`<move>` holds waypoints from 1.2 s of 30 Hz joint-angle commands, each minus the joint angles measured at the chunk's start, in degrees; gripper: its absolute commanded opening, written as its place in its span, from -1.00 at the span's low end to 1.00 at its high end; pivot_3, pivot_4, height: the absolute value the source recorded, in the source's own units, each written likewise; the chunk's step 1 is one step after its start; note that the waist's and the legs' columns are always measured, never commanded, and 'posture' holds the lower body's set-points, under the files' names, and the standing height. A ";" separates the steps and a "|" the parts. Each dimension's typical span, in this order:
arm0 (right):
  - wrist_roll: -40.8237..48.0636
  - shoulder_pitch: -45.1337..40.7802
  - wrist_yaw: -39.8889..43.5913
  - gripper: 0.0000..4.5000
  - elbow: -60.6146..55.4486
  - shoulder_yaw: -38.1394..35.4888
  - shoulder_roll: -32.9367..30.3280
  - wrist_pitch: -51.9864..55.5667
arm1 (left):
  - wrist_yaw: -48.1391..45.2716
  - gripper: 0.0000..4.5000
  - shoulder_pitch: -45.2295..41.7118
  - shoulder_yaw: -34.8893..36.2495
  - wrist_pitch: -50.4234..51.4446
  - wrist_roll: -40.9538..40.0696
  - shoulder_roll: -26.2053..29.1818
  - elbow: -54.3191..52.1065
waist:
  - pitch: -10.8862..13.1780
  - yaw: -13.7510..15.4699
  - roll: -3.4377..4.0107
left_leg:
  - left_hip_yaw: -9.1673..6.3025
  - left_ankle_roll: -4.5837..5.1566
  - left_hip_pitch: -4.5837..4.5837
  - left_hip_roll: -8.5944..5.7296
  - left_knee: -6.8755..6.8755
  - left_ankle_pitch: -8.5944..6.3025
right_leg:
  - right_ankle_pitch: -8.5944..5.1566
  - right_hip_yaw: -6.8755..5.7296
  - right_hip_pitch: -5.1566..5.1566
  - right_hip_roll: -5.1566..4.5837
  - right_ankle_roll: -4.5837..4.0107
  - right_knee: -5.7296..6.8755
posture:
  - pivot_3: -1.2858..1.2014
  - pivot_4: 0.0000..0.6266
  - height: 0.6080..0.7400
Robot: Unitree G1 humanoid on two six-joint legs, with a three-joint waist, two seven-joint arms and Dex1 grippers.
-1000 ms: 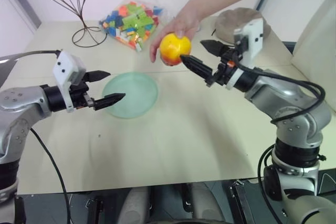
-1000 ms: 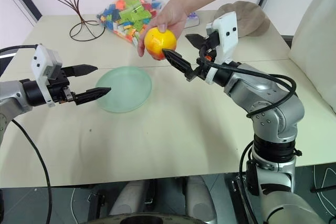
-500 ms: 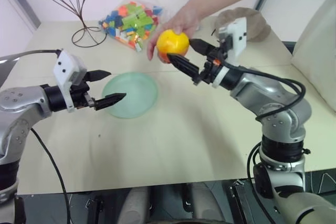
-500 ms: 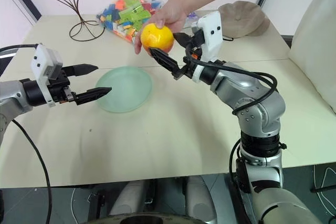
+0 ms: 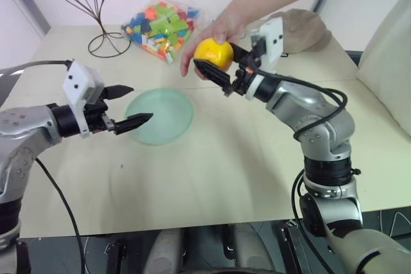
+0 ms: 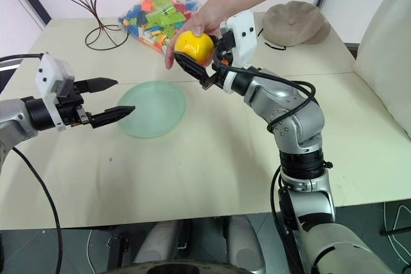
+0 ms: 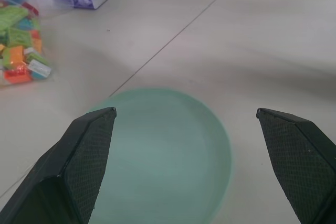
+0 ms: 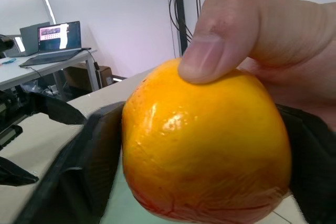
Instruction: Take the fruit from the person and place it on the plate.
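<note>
the right pincer [image 6: 200,62] brackets the fruit [image 6: 194,44], not visibly clamped; the person's hand [image 6: 204,25] releasing early drops it. left pincer [image 5: 128,105] gapes empty.

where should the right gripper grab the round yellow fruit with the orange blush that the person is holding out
Across its widest middle, coming in from the side opposite the person's hand. The round, glossy yellow fruit is pinched at the top by a thumb, leaving both flanks bare. The right gripper is open, one black finger on each flank, so closing there should centre it.
</note>
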 commanded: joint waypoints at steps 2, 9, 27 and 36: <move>-0.44 -1.67 0.59 0.43 -1.04 -0.28 0.71 -1.47 | 0.24 1.00 0.36 2.31 0.02 -0.75 0.86 -2.07 | 0.00 -0.01 0.00 | 0.00 0.00 0.00 0.00 -0.01 0.00 | 0.00 0.00 -0.01 0.00 0.00 0.00 | 0.03 -0.52 1.00; -1.48 -1.52 0.43 0.43 -1.60 -0.29 0.80 -1.24 | 0.34 1.00 0.38 2.30 0.07 -0.55 0.93 -1.60 | 0.00 -0.01 0.00 | 0.00 0.00 0.00 0.00 -0.01 0.00 | 0.00 0.01 -0.02 0.00 0.00 0.00 | 0.03 -0.52 1.00; -13.34 -0.58 6.38 0.43 14.98 14.23 11.86 -13.05 | 5.39 1.00 15.60 15.30 2.61 0.55 1.16 -5.84 | -0.01 -0.18 -0.01 | 0.02 -0.06 -0.08 0.00 -0.09 0.03 | -0.01 0.07 -0.26 -0.03 -0.03 0.19 | 0.03 -0.52 1.00; -21.23 -4.21 9.44 0.43 34.93 16.52 19.63 -26.22 | 5.90 1.00 19.10 18.61 3.51 0.13 1.00 -8.14 | 0.00 -0.26 0.00 | 0.01 -0.15 -0.07 0.00 -0.12 0.05 | 0.00 0.06 -0.32 -0.02 -0.08 0.23 | 0.03 -0.52 1.00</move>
